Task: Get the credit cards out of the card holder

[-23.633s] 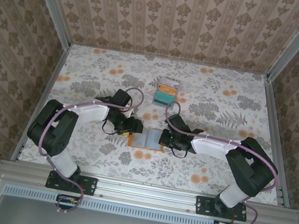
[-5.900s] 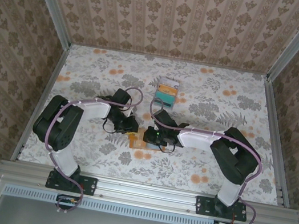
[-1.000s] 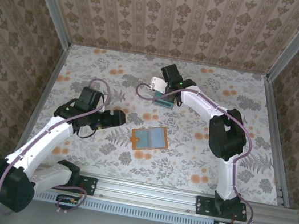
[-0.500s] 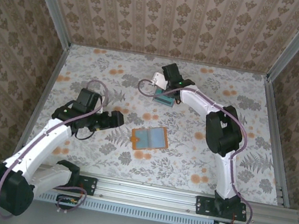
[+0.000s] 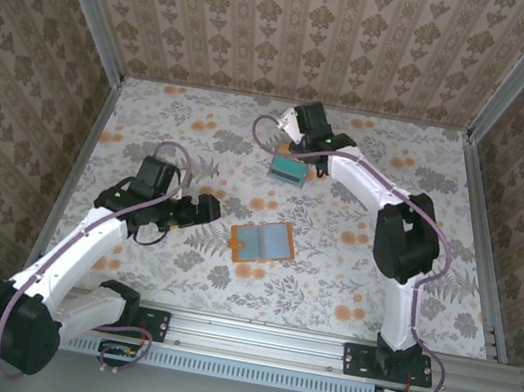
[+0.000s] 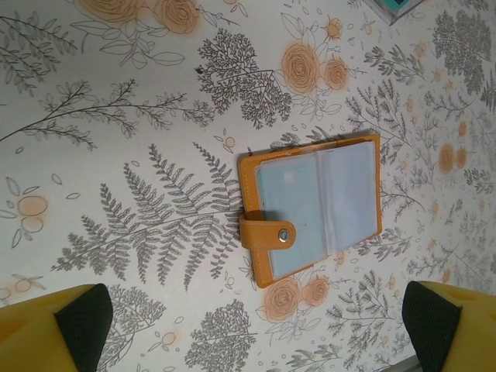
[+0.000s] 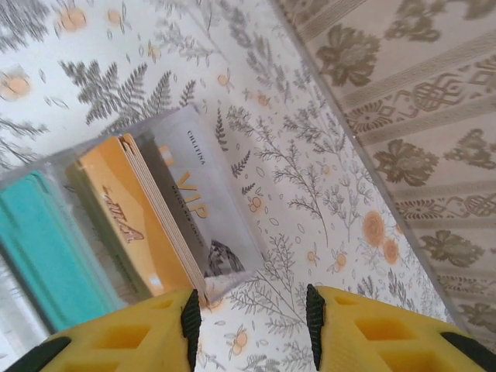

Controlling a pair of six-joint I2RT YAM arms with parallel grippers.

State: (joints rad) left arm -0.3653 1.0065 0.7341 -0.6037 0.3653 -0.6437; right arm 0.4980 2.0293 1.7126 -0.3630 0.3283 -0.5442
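Note:
The orange card holder [image 5: 262, 244] lies open and flat mid-table, pale blue-grey panel up and snap tab folded over its edge [image 6: 314, 205]. The credit cards sit in a pile [image 5: 288, 168] farther back. In the right wrist view they are a teal card [image 7: 46, 248], an orange card [image 7: 132, 209] and a whitish "VIP" card [image 7: 201, 194] at the pile's far side. My right gripper [image 5: 299, 142] [image 7: 249, 322] is open over bare table; its left pad is next to the orange card's corner. My left gripper [image 5: 204, 209] [image 6: 256, 329] hangs wide open left of the holder, holding nothing.
The table [image 5: 363, 260] has a floral cloth and is fenced by patterned walls with metal rails [image 5: 483, 235]. The back wall [image 7: 403, 116] rises close behind the right gripper. A corner of the teal card [image 6: 399, 6] shows at the top of the left wrist view.
The right gripper has moved back toward the far wall beside the card pile. The left arm has moved up and left, away from the holder. The holder has turned slightly.

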